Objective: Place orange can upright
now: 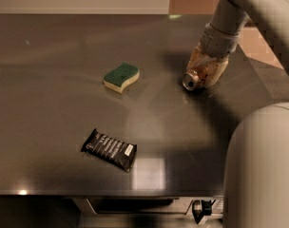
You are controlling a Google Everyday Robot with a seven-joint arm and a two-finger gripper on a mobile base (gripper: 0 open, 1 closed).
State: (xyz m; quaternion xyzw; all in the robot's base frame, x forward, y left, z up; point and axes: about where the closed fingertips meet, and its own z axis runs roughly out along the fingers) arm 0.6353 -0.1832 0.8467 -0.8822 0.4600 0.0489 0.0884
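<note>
The orange can (192, 79) lies on its side on the dark table (59, 46) at the right, its silver top facing the camera. My gripper (205, 73) comes down from the upper right and its pale fingers are closed around the can's body, one on each side. The can still rests on the table surface.
A green and yellow sponge (121, 77) lies left of the can. A black snack bar wrapper (109, 149) lies near the table's front edge. My pale robot body (263, 170) fills the lower right corner. The table's right edge is just beyond the gripper.
</note>
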